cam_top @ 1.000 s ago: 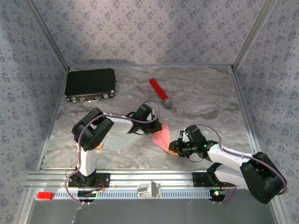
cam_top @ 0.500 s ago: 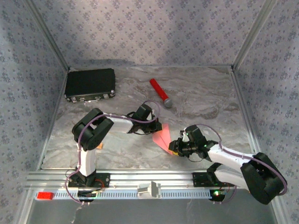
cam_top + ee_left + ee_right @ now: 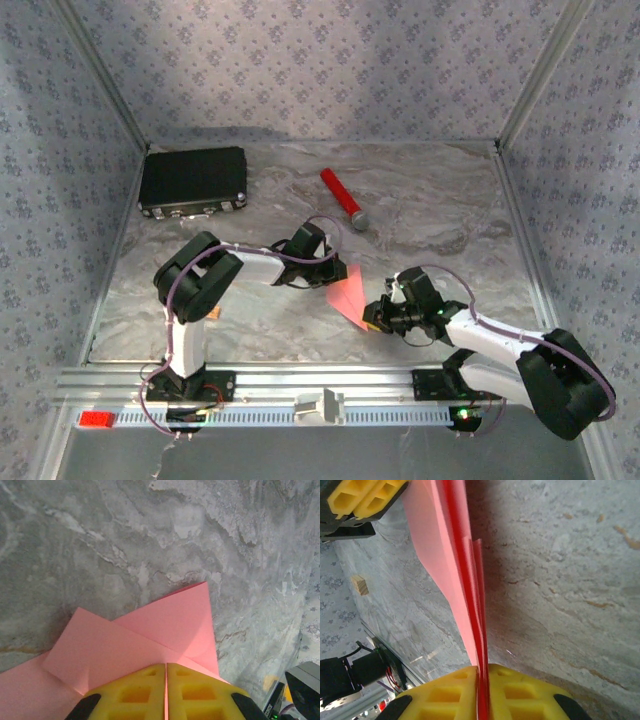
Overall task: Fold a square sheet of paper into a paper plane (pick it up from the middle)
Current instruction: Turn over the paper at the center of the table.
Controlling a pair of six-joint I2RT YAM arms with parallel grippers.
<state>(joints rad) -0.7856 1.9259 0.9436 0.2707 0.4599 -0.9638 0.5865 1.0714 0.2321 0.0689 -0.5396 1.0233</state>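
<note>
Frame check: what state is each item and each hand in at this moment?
square sheet of paper: partly folded, flaps creased over, pinched at two edges.
left hand: shut on the square sheet of paper.
right hand: shut on the square sheet of paper.
black case: closed, lying flat.
red cylinder: lying on its side, untouched.
tan block: resting on the table.

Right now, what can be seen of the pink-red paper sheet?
The square sheet of paper is thin, plain pink-red and partly folded: the left wrist view shows overlapping flaps meeting at creases, with one pointed corner. It sits between the two arms and seems held just off the table, casting a shadow. The left hand is shut on one end and the right hand pinches the layered edge at the other.
</note>
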